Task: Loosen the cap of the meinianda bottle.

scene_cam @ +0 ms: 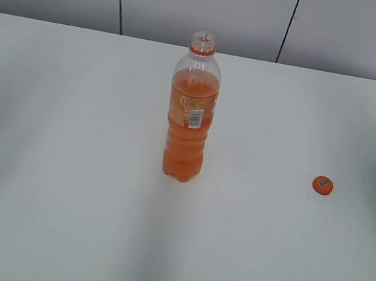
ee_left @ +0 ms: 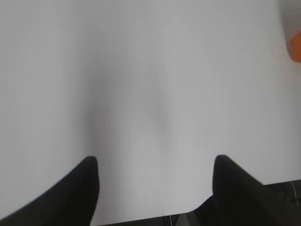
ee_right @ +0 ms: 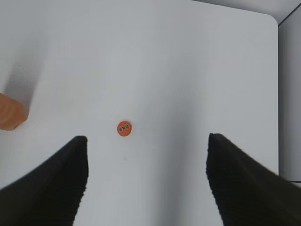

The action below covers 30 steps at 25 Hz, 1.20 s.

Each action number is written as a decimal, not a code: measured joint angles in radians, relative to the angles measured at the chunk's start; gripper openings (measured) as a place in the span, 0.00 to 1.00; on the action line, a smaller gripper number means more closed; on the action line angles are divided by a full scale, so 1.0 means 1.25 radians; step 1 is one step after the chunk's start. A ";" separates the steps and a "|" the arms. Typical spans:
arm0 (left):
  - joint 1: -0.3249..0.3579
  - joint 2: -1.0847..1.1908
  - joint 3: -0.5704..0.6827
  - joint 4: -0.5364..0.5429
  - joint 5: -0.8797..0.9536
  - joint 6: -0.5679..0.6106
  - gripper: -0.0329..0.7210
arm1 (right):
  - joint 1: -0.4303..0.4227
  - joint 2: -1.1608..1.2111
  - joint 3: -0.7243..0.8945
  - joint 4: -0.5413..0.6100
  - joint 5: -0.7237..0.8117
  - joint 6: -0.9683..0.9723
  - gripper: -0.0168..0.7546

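We record the meinianda bottle [scene_cam: 191,112] standing upright near the middle of the white table [scene_cam: 61,163], barcode patch toward the exterior camera. Its threaded neck is bare above the orange ring; liquid fills it to roughly the shoulder. The cap [scene_cam: 323,185] is off the bottle and lies flat on the table, well apart from it to the right in the exterior view, dark mark facing up.

Neither arm shows in the exterior view.

Left wrist view: the left hand [ee_left: 155,188] is released, its two dark fingers [ee_left: 75,193] spread wide with only bare table between them. We see a blurred orange patch at the upper right edge of this view, which we take to be part of the bottle [ee_left: 296,47]; it is clear of the fingers.

Right wrist view: the right hand [ee_right: 146,181] is likewise released, its fingers [ee_right: 244,183] wide apart and holding nothing. The cap [ee_right: 124,128] lies on the table ahead of the gap between them, nearer the finger on the left of this view, touching neither. An orange blur, the bottle's base [ee_right: 9,113], sits at the left edge.
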 joint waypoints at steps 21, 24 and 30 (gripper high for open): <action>0.000 -0.513 0.370 0.001 -0.011 -0.025 0.66 | 0.000 -0.226 0.228 0.041 0.001 0.001 0.78; 0.000 -0.560 0.403 -0.001 -0.014 -0.025 0.66 | 0.000 -0.275 0.274 0.041 0.001 0.001 0.78; 0.000 -0.620 0.477 -0.006 -0.031 -0.025 0.66 | 0.000 -0.392 0.375 0.041 -0.028 0.002 0.78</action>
